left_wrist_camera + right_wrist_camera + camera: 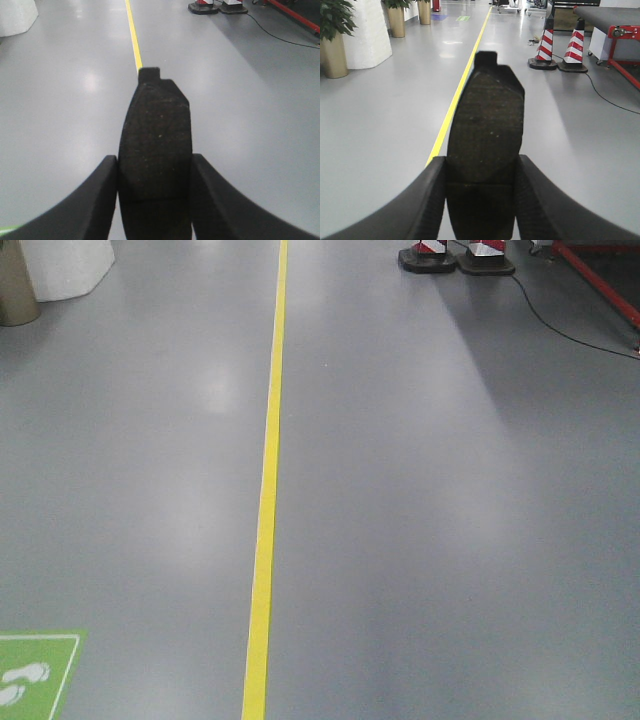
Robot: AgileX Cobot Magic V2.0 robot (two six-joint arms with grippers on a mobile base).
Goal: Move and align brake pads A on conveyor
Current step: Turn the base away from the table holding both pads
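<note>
In the left wrist view a dark grey brake pad stands on end between the black fingers, and my left gripper is shut on its sides just above the middle groove. The right wrist view shows the same with a second brake pad, clamped by my right gripper. Both pads are held in the air above the grey floor. A dark belt on a red frame, apparently the conveyor, shows far off at the upper right. The front view holds no gripper and no pad.
A yellow floor line runs straight ahead. Two red-and-white cones stand ahead on the right, with a black cable on the floor beside them. A white pillar and potted plants are on the left.
</note>
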